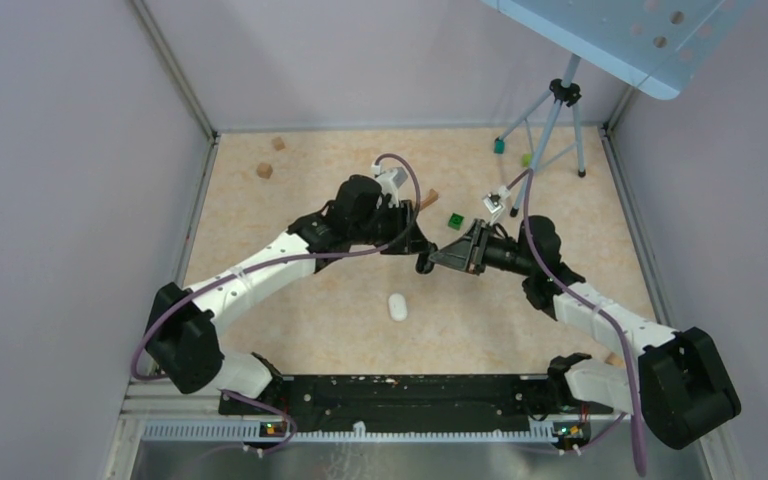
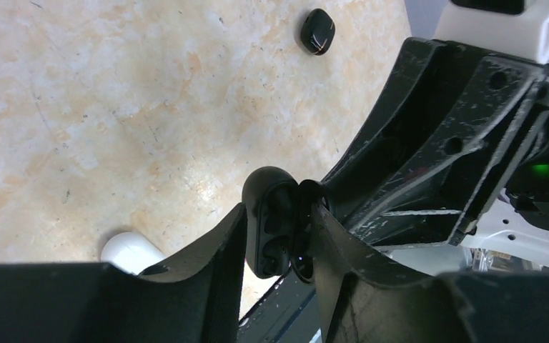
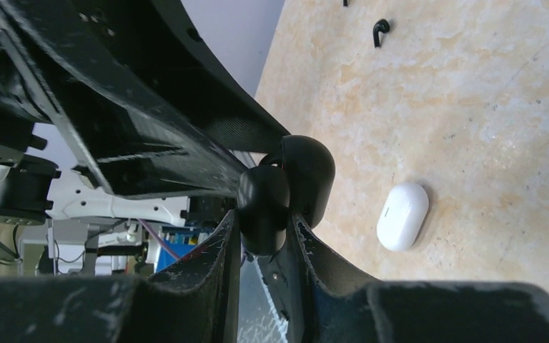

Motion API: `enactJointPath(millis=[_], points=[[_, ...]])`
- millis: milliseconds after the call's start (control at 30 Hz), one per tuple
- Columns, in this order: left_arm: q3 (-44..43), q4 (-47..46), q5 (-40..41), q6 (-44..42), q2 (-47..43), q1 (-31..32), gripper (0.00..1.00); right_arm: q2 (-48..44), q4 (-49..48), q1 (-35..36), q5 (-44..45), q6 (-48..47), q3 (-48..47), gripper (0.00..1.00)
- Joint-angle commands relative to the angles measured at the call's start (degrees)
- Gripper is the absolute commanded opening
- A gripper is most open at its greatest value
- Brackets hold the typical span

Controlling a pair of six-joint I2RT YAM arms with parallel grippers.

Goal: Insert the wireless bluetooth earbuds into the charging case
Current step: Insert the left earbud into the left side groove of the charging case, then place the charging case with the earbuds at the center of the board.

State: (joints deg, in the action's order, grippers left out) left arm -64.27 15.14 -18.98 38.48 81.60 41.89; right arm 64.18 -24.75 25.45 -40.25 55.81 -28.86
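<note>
Right gripper (image 3: 264, 218) pinches the open black case (image 3: 309, 171) above the table (image 1: 310, 310). Left gripper (image 2: 280, 214) brackets the same case from the opposite side; whether it presses, I cannot tell. Both arms reach inward, tips meeting. A black earbud (image 2: 317, 31) lies on the table.

Case (image 2: 271, 221): smooth, semi-gloss black plastic. Pod (image 3: 402, 216): glossy white plastic. Table (image 2: 114, 107): matt, marbled beige top. Fingers (image 2: 214, 257): scuffed, matt black plastic.

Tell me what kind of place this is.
Probably a robotics lab's test cell: plain walls box in a beige tabletop, and a tripod stands at the back.
</note>
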Motion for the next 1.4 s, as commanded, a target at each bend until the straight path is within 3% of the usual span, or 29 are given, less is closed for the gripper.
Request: enactJointPath(millis=[0,200,300,433,600,767,1200,1267,1367], points=[[-4.96,2.63,0.80,-2.05,-3.92,0.30,0.46,-0.81,-4.25,0.57,0.16,0.39,1.03,0.00],[-5.02,0.50,4.14,-2.51,-11.38,0.02,0.58,-0.16,-4.75,0.57,0.68,0.68,1.23,0.00],[-6.47,1.16,1.42,-2.45,-12.13,-2.05,0.54,1.82,-4.08,0.29,1.45,0.74,0.24,0.00],[-10.18,4.36,0.46,-3.56,-11.23,-5.01,0.54,12.20,2.01,-0.60,-1.02,-4.11,-8.09,0.00],[-7.09,2.14,1.84,-5.07,-15.16,-8.41,0.55,22.83,1.81,-0.63,-1.62,-2.63,-15.03,0.00],[-6.19,3.50,2.14,-6.57,-16.97,-11.63,0.54,27.76,1.46,-0.68,-1.19,-1.19,-18.27,0.00],[-1.91,1.20,0.01,-4.39,-18.55,-15.15,0.51,32.33,-4.05,-4.32,-1.98,-0.20,-10.03,0.00],[-0.93,0.56,-0.92,-3.46,-18.67,-15.42,0.50,32.27,-3.33,-5.10,-1.76,-1.07,-8.75,0.00],[0.25,-0.48,-1.70,-2.77,-18.85,-15.44,0.50,30.53,5.06,-5.35,0.39,-6.12,-9.72,0.00]])
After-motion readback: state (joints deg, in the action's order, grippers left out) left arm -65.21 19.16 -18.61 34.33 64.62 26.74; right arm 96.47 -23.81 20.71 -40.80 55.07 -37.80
